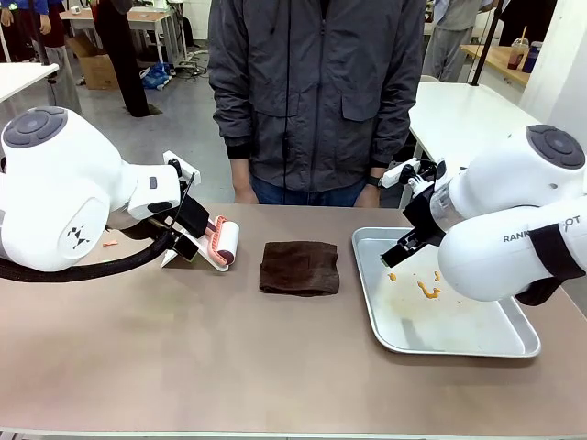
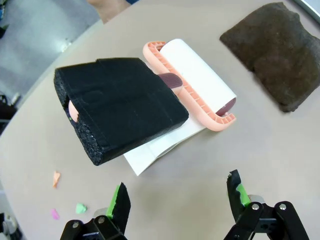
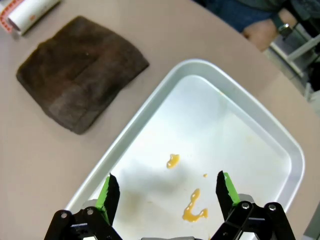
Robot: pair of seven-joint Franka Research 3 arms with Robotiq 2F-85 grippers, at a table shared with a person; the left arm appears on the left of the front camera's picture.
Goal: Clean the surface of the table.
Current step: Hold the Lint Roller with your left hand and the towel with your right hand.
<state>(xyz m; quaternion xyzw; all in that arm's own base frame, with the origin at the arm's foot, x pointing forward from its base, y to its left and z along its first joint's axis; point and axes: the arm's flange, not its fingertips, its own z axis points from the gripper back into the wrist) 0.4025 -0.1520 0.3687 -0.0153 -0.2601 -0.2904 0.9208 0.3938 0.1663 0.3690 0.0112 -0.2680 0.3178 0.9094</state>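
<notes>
The tan-brown table (image 1: 229, 367) carries a lint roller (image 1: 222, 243) with a pink frame, a white roll and a black foam handle (image 2: 117, 107). My left gripper (image 1: 182, 240) hovers open just in front of that handle, its green-padded fingers (image 2: 119, 201) apart and touching nothing. A folded dark brown cloth (image 1: 300, 268) lies at the table's middle. Small orange (image 2: 56, 178), green (image 2: 80, 207) and pink (image 2: 54, 214) scraps lie on the table by the left gripper. My right gripper (image 3: 167, 192) hangs open over the metal tray (image 1: 514, 346), holding nothing.
The tray's floor has orange smears (image 3: 194, 210). A person in a dark jacket (image 1: 316, 92) stands at the far edge, one hand (image 1: 368, 195) near the tray's far corner. The brown cloth (image 3: 80, 72) lies just left of the tray.
</notes>
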